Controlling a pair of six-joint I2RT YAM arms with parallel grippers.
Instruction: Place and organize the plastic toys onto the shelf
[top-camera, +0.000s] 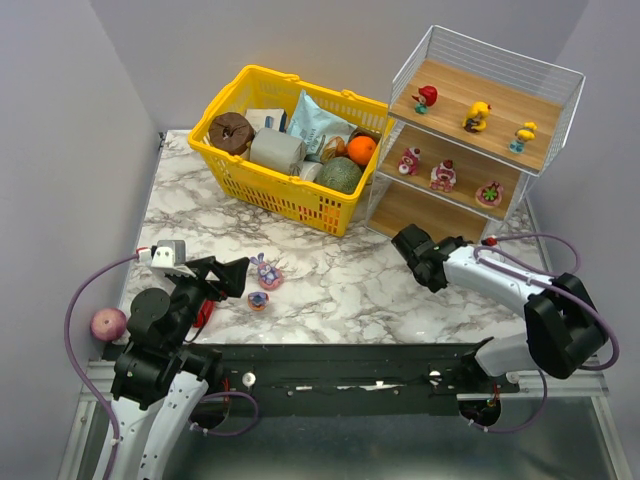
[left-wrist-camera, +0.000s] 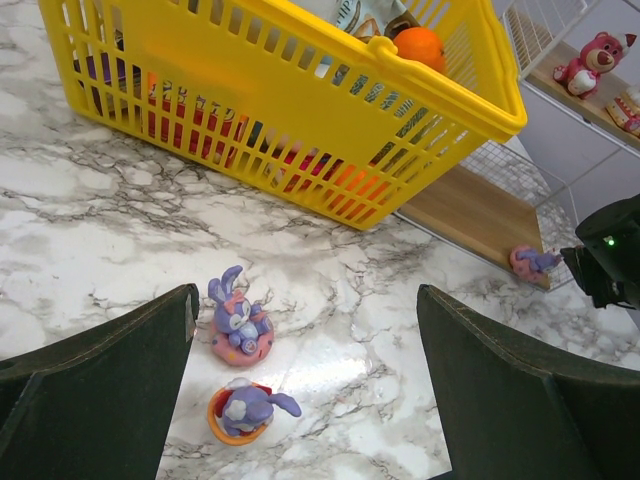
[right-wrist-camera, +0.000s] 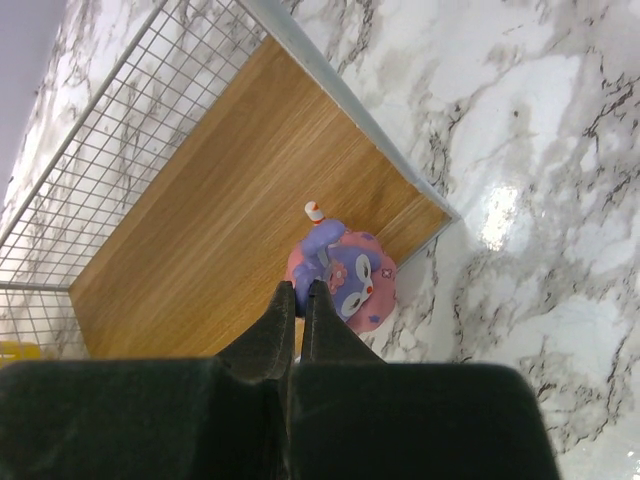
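Right gripper (right-wrist-camera: 297, 292) closed, maybe touching glossy bunny (right-wrist-camera: 352, 282)

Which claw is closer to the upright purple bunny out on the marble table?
Left. The open left claw points at the bunny from close by. The shut right claw is across the table, at the shelf's bottom board.

This is a robotics lab test cell, not a lived-in room. Plain pale walls (top-camera: 60, 120) box in a marble-patterned table (top-camera: 400, 290) on the left, far and right sides. A left arm (top-camera: 165, 310) and a right arm (top-camera: 490, 275) are bolted to a black rail (top-camera: 350, 365) along the near edge, with purple cables (top-camera: 70, 315) looping loose. The goods look like staged props: a yellow basket (top-camera: 290, 200) of toy groceries at the far side, and a small wire shelf (top-camera: 450, 100) at the far right holding plastic figurines (top-camera: 477, 116).
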